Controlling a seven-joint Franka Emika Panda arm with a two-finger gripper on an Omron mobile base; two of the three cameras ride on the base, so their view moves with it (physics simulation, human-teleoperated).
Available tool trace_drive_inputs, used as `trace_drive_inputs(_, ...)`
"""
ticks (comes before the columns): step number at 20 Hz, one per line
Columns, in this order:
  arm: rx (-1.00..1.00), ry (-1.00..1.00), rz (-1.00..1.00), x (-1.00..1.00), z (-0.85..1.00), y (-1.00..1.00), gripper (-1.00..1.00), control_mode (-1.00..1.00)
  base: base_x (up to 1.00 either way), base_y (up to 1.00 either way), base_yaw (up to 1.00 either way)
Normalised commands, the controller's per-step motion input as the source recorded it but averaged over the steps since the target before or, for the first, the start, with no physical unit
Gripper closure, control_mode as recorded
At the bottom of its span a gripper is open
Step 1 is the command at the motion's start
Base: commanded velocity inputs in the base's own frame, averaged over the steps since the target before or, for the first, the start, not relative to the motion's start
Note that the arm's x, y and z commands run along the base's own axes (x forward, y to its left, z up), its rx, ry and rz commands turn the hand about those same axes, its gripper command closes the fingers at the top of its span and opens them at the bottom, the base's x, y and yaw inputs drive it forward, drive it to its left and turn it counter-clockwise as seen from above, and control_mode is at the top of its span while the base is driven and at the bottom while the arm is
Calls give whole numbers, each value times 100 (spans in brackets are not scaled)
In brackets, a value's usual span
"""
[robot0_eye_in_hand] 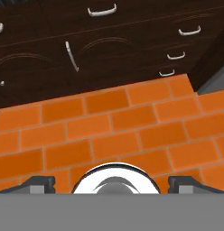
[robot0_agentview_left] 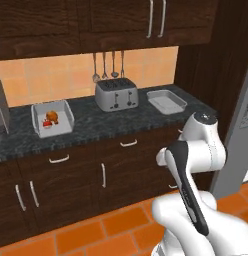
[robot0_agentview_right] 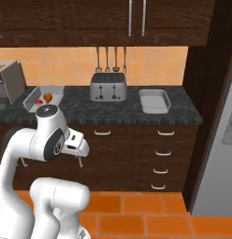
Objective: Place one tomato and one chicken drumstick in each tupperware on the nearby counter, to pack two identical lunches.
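Hanging arm: folded low before the drawers, gripper (robot0_eye_in_hand: 112,182) aimed at the floor, tips wide apart, nothing held.
Left tupperware (robot0_agentview_left: 38,121): on the counter (robot0_agentview_left: 96,122), holding tomato (robot0_agentview_left: 47,123) and drumstick (robot0_agentview_left: 52,116), seemingly packed.
Right tupperware (robot0_agentview_left: 167,101): beyond the toaster (robot0_agentview_left: 116,94), unfilled.

Beyond the dark fingertips (robot0_eye_in_hand: 41,183), the brick-laid floor tiles (robot0_eye_in_hand: 118,122) are orange with paler grout, and the wooden cabinet fronts (robot0_eye_in_hand: 109,40) are dark brown with silver handles. The long stone counter (robot0_agentview_left: 101,125) is black with fine white marbling; both shallow rectangular trays (robot0_agentview_left: 167,101) are light grey.
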Motion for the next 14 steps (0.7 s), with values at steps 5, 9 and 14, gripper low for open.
trace_drive_inputs(5,0,0,0,0,0,0,-100,100,53,-100,-7)
trace_drive_inputs(9,0,0,0,0,0,0,-100,100,71,-90,-50)
trace_drive_inputs(14,0,0,0,0,0,0,-100,100,43,-84,-61)
